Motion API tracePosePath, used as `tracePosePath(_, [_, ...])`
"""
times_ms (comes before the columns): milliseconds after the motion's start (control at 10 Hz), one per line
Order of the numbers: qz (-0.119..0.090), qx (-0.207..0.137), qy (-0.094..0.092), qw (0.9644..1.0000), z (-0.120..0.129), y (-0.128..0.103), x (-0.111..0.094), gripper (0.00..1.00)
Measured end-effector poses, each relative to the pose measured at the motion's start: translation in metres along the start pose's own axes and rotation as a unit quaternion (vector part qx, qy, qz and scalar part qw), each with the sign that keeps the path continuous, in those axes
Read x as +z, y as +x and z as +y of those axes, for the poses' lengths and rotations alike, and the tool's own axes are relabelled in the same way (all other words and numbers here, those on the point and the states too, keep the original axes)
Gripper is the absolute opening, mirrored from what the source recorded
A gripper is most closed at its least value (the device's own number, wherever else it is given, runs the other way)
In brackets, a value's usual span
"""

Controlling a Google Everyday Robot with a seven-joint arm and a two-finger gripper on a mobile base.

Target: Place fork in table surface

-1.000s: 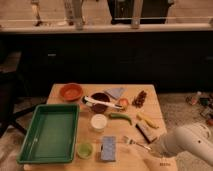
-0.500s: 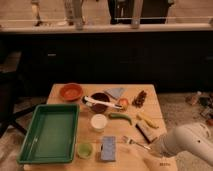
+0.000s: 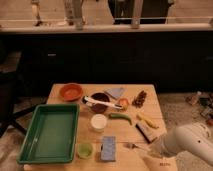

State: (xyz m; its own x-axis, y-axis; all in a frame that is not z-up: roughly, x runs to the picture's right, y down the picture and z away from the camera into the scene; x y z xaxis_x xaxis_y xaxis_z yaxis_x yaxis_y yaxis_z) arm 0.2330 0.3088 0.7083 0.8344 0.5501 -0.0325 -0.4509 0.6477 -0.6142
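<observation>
One gripper [image 3: 150, 149], perhaps near fork [image 3: 134, 146].

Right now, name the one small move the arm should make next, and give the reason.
Probably lift away, as the fork is already let go. The gripper hangs over the near right corner of the table surface, with the fork lying loose, pointing leftward toward the blue sponge. A bare strip of wood lies under it, so it landed without bumping the sponge.
</observation>
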Motion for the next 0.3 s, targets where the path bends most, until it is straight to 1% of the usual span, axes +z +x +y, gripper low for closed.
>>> tracePosePath(100, [0.000, 0.000, 0.000, 1.0000, 0.0002, 0.0000, 0.0005, 0.80])
tracePosePath(300, [0.000, 0.000, 0.000, 1.0000, 0.0002, 0.0002, 0.0004, 0.80])
